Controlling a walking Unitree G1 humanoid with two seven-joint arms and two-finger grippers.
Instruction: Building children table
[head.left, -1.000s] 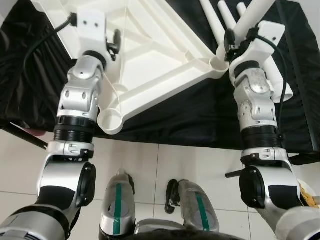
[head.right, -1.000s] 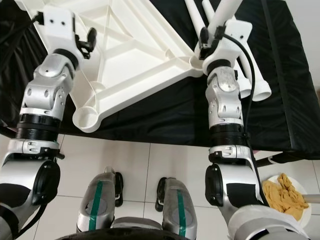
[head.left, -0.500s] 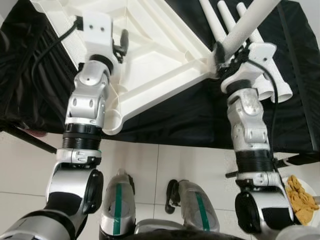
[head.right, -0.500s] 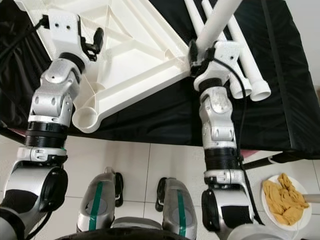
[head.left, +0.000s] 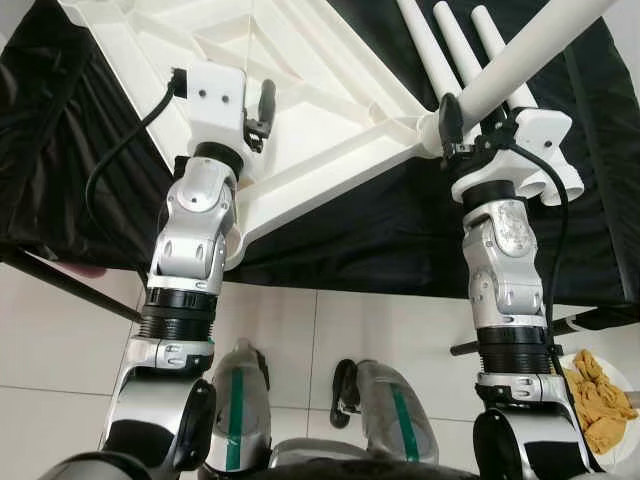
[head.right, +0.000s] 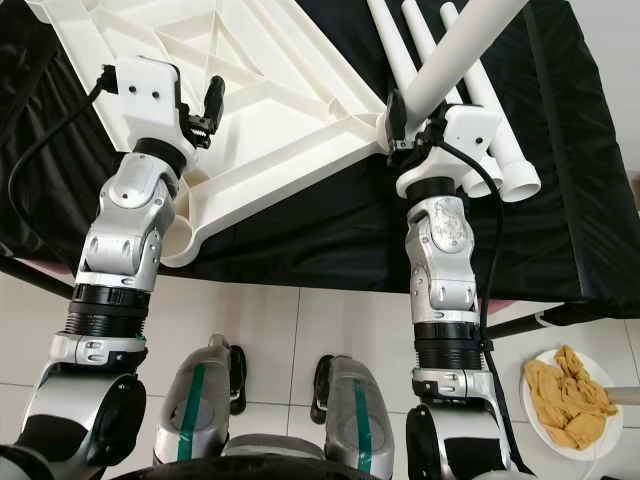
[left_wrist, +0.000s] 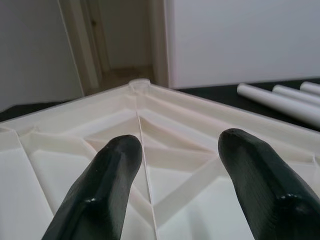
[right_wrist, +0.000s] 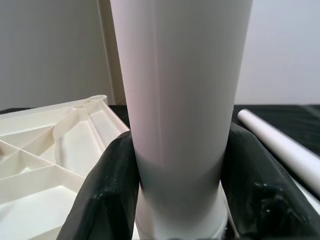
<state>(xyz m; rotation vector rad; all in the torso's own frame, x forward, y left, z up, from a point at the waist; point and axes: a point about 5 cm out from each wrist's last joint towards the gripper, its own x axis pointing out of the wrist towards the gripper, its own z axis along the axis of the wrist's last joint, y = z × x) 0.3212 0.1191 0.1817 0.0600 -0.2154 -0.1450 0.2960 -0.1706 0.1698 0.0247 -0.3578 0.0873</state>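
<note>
1. The white tabletop (head.left: 300, 110) is laid upside down, ribbed underside up, on a surface draped in black cloth (head.left: 400, 235), with one corner close to the near edge
2. A white table leg (head.left: 520, 65) is grasped near its lower end by the right gripper (head.left: 452, 128), its fingers (right_wrist: 107, 195) clenched on either side of the tube; the leg's foot is held at the tabletop's corner socket (head.right: 388, 125), and the leg leans away to the robot's right instead of standing upright
3. The left gripper (left_wrist: 182, 170) is held released above the ribbed underside, its fingers (left_wrist: 102, 190) spread apart with nothing between them; whether the tabletop is touched cannot be told
4. Three more legs (head.left: 470, 50) are lying side by side on the cloth just behind the right gripper
5. A jam is judged likely if the leg is pushed while tilted, since the foot would bind against the socket wall
6. The tabletop could be slid or tipped off the near edge by that push, because it is not seen to be pinned down by the left gripper
7. The spare legs could be knocked and rolled by the right arm
8. Whether the foot is seated in the socket is hidden by the gripper; the leg's top and the tabletop's far side are cut off
</note>
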